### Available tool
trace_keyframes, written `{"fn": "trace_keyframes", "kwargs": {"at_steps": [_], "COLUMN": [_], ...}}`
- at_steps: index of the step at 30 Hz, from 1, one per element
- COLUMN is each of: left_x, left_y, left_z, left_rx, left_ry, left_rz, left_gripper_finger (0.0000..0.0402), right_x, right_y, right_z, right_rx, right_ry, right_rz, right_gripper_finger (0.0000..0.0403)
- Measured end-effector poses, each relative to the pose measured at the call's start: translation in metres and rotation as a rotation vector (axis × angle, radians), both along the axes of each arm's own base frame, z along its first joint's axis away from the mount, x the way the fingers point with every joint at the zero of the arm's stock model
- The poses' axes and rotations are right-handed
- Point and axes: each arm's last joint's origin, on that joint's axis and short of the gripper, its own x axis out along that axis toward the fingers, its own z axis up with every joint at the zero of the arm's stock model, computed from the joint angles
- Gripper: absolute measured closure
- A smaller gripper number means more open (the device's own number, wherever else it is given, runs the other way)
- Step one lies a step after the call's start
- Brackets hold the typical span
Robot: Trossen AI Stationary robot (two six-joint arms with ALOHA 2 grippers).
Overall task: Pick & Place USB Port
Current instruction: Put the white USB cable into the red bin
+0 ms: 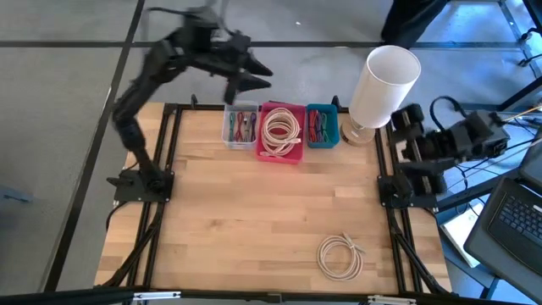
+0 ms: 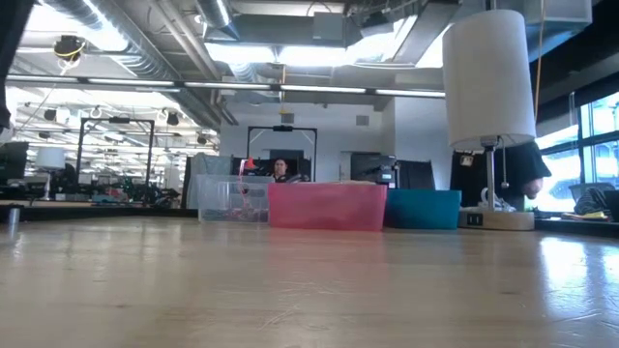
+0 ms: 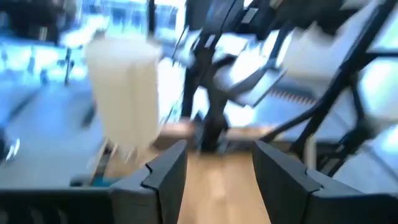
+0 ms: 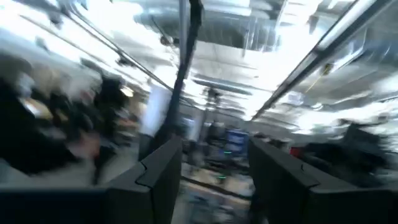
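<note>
A coiled white cable [image 1: 340, 257] lies flat on the wooden table, near its near right corner. A second white coil fills the pink bin [image 1: 281, 131] at the far edge. My left gripper [image 1: 264, 78] is raised high above the clear bin [image 1: 240, 127], open and empty; its wrist view shows the open fingers [image 3: 217, 168] with nothing between them. My right gripper [image 1: 410, 119] waits folded back at the table's right side, open [image 4: 211, 168] and empty. Neither gripper shows in the low view.
Three bins stand in a row at the far edge: clear [image 2: 232, 198], pink [image 2: 327, 206], teal [image 2: 422, 208]. The clear and teal bins hold coloured cables. A white-shaded lamp [image 1: 385, 85] stands right of them. A laptop [image 1: 517, 216] sits beyond the right edge. A person [image 2: 280, 172] sits far behind.
</note>
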Motion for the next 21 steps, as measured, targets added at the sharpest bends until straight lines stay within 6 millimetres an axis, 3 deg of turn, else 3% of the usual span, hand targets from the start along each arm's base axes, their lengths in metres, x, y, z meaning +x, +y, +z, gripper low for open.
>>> {"fn": "trace_keyframes", "kwargs": {"at_steps": [3, 6, 9, 11, 15, 18, 21], "left_x": [-0.023, -0.045, -0.071, -0.091, -0.119, -0.128, -0.14], "left_y": [-0.028, -0.057, -0.083, -0.098, -0.122, -0.135, -0.144], "left_z": [0.03, 0.05, 0.058, 0.057, 0.041, 0.022, -0.009], "left_rx": [0.032, 0.072, 0.069, 0.071, 0.079, 0.069, 0.043], "left_ry": [-0.133, -0.219, -0.22, -0.163, -0.054, -0.078, -0.162], "left_rz": [-0.052, -0.107, -0.154, -0.135, -0.024, -0.009, 0.012], "left_gripper_finger": [0.0228, 0.0229, 0.0233, 0.0238, 0.0254, 0.027, 0.0286], "right_x": [0.016, 0.042, 0.068, 0.071, 0.045, 0.003, -0.037], "right_y": [-0.001, -0.006, -0.018, -0.028, -0.047, -0.05, -0.049], "right_z": [0.005, -0.001, -0.016, -0.024, -0.016, -0.008, -0.017], "right_rx": [-0.069, -0.112, -0.174, -0.185, -0.111, -0.003, 0.159], "right_ry": [0.011, 0.155, 0.386, 0.561, 0.721, 0.736, 0.749], "right_rz": [-0.174, -0.378, -0.524, -0.58, -0.669, -0.623, -0.512], "right_gripper_finger": [0.0217, 0.0217, 0.0217, 0.0217, 0.0217, 0.0217, 0.0217]}}
